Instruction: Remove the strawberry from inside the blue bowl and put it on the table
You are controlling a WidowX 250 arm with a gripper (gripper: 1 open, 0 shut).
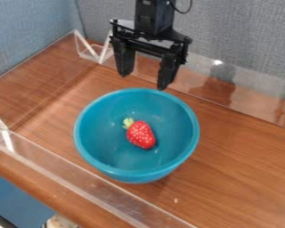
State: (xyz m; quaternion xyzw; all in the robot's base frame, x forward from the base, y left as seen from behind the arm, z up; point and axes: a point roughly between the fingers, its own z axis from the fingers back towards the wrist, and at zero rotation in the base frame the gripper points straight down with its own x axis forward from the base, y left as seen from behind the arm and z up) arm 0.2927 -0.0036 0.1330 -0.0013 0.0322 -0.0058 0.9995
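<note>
Gripper (146,77) open, arm (153,11) top cut off.

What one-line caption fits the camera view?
Open gripper above a blue bowl holding a strawberry.

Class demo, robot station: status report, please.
Gripper open, above the bowl's far rim. Strawberry inside blue bowl, not yet lifted. Nothing seen covering the strawberry; bowl wall rises around it.

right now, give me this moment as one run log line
strawberry: inside blue bowl | fingers: open, above bowl's far rim | held: nothing
</note>
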